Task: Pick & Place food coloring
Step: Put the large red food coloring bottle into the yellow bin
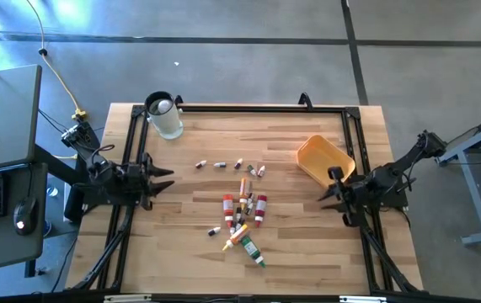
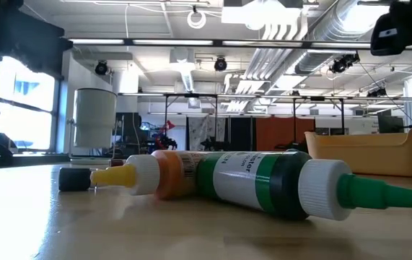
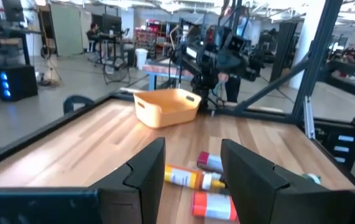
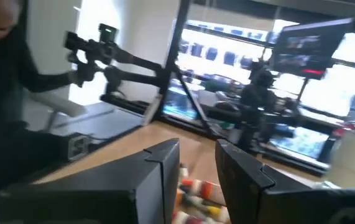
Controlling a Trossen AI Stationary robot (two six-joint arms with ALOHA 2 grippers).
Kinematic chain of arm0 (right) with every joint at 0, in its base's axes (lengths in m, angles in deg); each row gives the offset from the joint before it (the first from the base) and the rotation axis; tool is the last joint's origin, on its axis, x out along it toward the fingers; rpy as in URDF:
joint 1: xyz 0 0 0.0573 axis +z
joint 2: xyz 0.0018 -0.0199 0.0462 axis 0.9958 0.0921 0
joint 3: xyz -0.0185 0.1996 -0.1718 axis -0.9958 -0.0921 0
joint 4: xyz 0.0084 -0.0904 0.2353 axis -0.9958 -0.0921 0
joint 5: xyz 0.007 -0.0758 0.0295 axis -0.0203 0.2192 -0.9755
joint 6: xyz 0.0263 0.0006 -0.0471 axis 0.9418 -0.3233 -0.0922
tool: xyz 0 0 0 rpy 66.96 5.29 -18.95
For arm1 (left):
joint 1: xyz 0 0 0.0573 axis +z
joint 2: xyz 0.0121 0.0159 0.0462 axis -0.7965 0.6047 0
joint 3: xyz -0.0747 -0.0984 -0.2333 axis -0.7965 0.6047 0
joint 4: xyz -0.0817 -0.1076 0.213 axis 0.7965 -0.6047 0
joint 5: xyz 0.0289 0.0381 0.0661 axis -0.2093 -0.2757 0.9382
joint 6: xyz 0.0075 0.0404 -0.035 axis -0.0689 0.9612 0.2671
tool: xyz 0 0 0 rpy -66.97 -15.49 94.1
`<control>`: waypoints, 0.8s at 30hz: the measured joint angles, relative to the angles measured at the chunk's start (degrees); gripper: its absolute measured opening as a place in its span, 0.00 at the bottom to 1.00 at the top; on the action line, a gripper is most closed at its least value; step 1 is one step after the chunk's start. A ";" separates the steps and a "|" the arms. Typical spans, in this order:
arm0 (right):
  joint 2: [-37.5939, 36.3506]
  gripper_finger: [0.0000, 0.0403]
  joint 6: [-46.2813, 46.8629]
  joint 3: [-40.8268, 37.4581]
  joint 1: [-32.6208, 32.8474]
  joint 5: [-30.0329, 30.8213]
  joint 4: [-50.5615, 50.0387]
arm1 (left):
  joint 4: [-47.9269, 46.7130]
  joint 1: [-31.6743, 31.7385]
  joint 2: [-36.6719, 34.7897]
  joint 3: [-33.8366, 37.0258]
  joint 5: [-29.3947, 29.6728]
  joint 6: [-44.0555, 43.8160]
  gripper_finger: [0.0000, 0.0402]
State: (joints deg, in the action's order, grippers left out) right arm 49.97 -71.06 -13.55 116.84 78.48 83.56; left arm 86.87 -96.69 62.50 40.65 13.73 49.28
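Observation:
The food coloring lies loose on the wooden table: a cluster of small bottles [image 1: 242, 210] at the middle and a row of tiny vials [image 1: 232, 166] beyond it. All lie on their sides. In the low view a green bottle [image 2: 263, 184] and an orange bottle [image 2: 169, 173] lie nearest. My left gripper [image 1: 166, 178] hangs open above the table's left side, pointing level at the bottles [image 3: 183, 176]. My right gripper [image 1: 326, 192] hangs at the right side beside the tray, its fingers [image 4: 165, 162] a little apart with nothing between them.
An orange-yellow tray [image 1: 324, 158] stands at the far right, close to my right gripper. A whitish round container [image 1: 164, 116] stands at the far left corner. A black frame [image 1: 248, 108] runs around the table. A person in a dark sleeve [image 4: 3, 62] stands at the near side of the table.

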 joint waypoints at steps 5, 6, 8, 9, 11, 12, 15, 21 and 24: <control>0.00 0.24 -2.08 0.00 0.00 3.63 2.15 | -2.11 0.00 0.01 0.00 0.35 -2.43 0.38; 0.00 0.24 -2.69 0.00 0.01 4.66 3.27 | -2.10 0.00 0.01 0.00 0.35 -2.46 0.38; 0.00 0.24 -3.95 0.00 0.00 7.56 6.18 | -2.11 0.00 0.01 0.00 0.37 -2.94 0.38; -0.02 0.24 -4.67 0.00 0.00 9.46 7.71 | -2.05 0.01 0.01 0.00 0.50 -3.33 0.38; -0.02 0.24 -6.61 0.00 0.00 14.10 9.93 | -1.66 0.00 0.01 0.00 1.35 -3.53 0.38; -0.02 0.24 -7.50 0.00 0.00 16.47 10.64 | -1.53 0.02 0.01 0.00 2.19 -3.53 0.38; 0.02 0.24 -7.96 0.00 -0.07 20.63 12.77 | -1.55 0.02 -0.01 0.00 6.90 -3.53 0.38; 4.72 0.24 -0.73 0.00 -4.79 15.54 20.61 | 1.21 0.02 0.01 0.00 11.94 -3.34 0.38; 11.03 0.24 4.03 0.23 -8.84 10.57 25.79 | 7.05 0.04 0.01 0.00 10.16 -2.01 0.38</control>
State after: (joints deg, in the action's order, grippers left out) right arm 61.00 -67.03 -13.32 107.99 89.06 109.35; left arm 93.92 -96.65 62.51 40.65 23.89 47.27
